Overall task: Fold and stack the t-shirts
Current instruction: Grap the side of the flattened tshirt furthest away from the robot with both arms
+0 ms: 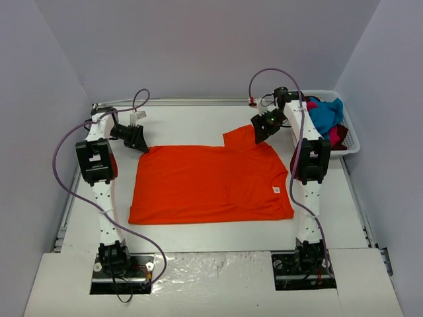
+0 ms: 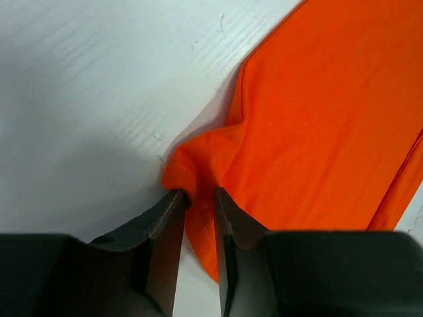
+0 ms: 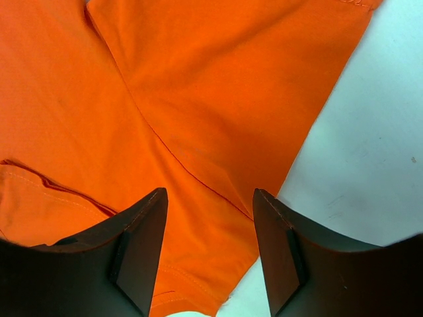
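**Top view:** You are working with the orange t-shirt lying spread flat on the worktop between both arms. The left end effector is sitting low at the hem corner. The right end effector is hanging over the sleeve. Just outboard of the right end effector, the white basket is holding the other t-shirts in a heap, none of them folded yet.

**Left wrist:** The left end effector is pinching the orange t-shirt. Its jaws are nearly together and a small pucker of cloth is bunching at the tips. Only the very edge seems to be caught, so I judge the bite thin. If you are lifting quickly, the hem may be slipping out. The corner would then be dropping back crumpled, spoiling the fold line.

**Right wrist:** The right end effector is standing open, holding nothing. The sleeve of the orange t-shirt is directly beneath it and bare worktop is just to its right. Two layers appear to be overlapping under the left finger. Closing here may be taking one layer only, or grabbing body and sleeve together. If the left side is rising while this side is ungripped, the shirt will likely be dragging and skewing instead of folding evenly.
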Controlling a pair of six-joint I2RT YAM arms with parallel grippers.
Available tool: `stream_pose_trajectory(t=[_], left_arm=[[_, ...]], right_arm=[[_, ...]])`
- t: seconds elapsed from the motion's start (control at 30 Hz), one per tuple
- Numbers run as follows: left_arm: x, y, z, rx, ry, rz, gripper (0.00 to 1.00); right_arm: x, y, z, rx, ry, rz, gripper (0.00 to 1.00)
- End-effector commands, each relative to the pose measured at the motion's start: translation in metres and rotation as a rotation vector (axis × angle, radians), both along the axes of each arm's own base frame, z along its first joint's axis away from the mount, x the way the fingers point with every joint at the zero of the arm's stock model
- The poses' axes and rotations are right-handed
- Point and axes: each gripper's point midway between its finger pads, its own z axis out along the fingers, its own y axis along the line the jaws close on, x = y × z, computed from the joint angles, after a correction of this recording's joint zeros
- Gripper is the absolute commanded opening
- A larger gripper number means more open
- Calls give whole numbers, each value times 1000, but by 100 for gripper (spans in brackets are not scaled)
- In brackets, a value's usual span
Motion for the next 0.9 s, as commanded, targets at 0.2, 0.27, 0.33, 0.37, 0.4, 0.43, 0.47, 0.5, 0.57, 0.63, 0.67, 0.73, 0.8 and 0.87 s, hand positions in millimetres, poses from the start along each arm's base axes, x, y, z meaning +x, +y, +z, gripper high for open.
stream_pose_trajectory(t=[0.2, 0.27, 0.33, 0.37, 0.4, 0.43, 0.47, 0.5, 0.57, 0.63, 0.67, 0.73, 0.8, 0.87], left_arm=[[-2, 5, -13, 96, 16, -3, 4], [4, 8, -12, 117, -13, 16, 2], [8, 10, -17, 141, -21, 43, 2], [9, 9, -12, 151, -36, 48, 2], [10, 10, -11, 155, -36, 63, 3], [11, 10, -13, 160, -48, 69, 2], [13, 10, -7, 165, -69, 79, 2], [14, 9, -5, 162, -68, 103, 2], [19, 10, 1, 175, -112, 126, 2], [21, 7, 7, 178, -126, 136, 2], [20, 6, 10, 181, -129, 138, 2], [23, 5, 20, 187, -160, 150, 2], [25, 8, 22, 197, -182, 179, 2], [28, 9, 34, 212, -216, 198, 3]], right_arm=[[7, -6, 2, 4, -9, -29, 50], [13, -5, 5, 31, -19, -59, 50], [26, -2, 12, 73, -48, -111, 50], [35, 0, 12, 91, -73, -127, 50], [40, 1, 14, 118, -78, -146, 50], [44, 4, 13, 143, -69, -171, 51], [50, 7, 15, 162, -87, -178, 52], [56, 9, 17, 187, -98, -189, 53], [70, 13, 14, 222, -115, -235, 54], [78, 16, 8, 247, -118, -251, 56], [84, 18, 8, 263, -126, -275, 56], [94, 21, 0, 286, -130, -288, 57], [99, 24, -6, 309, -112, -326, 57], [102, 27, -14, 326, -107, -318, 57]])
